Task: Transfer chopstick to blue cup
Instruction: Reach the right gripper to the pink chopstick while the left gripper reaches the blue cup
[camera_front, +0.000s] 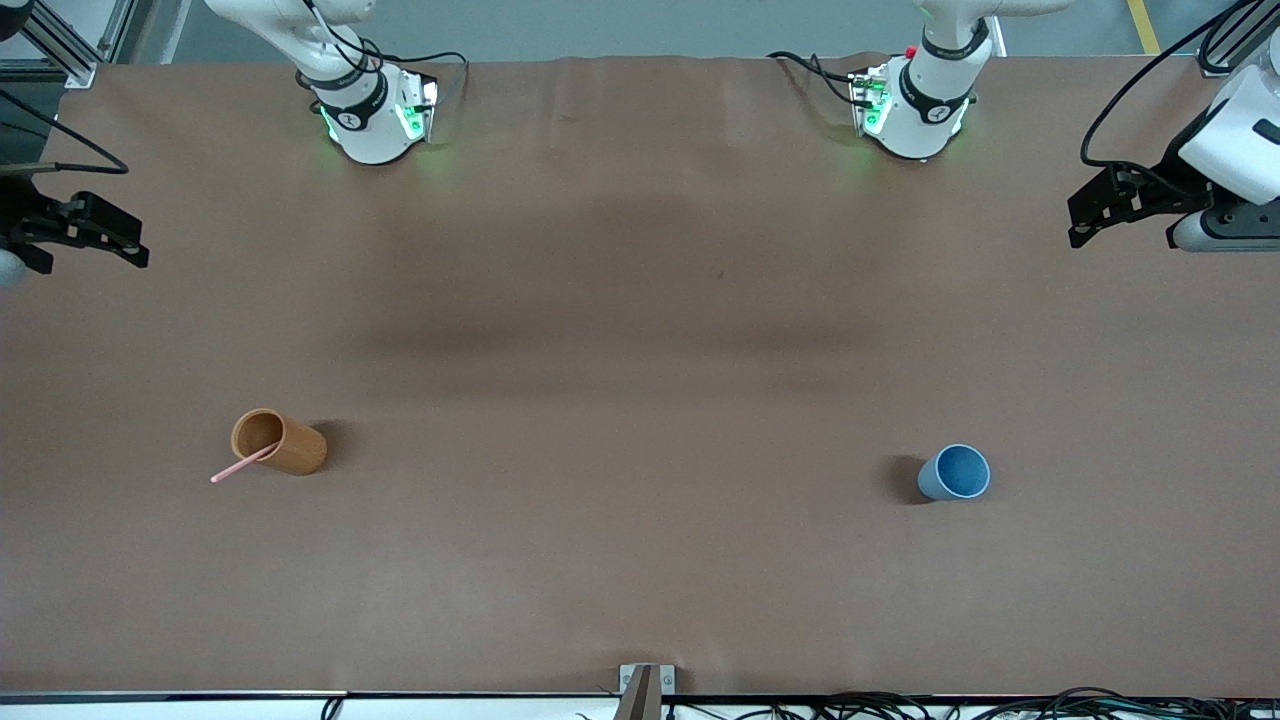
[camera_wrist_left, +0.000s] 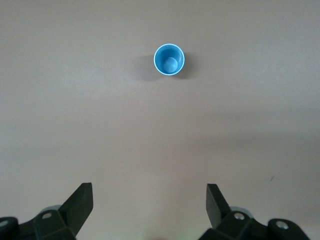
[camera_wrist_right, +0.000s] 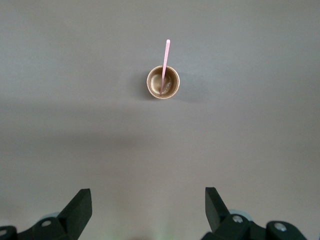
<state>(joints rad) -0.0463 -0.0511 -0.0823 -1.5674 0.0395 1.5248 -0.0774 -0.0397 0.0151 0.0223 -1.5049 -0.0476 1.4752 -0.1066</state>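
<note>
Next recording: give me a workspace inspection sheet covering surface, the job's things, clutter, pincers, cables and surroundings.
Surface: brown table cover, faint creases.
Job's things: chopstick stands leaning in the orange-brown cup, toward the right arm's end of the table; blue cup upright and empty, toward the left arm's end.
Clutter: nothing seen.
Pincers: left pincer open, holding nothing, up at its end of the table; right pincer open, holding nothing, likewise. Both arms wait.
Cables: black leads at the arm bases; a bundle along the table edge nearest the front camera.
Surroundings: grey floor, aluminium frame.
</note>
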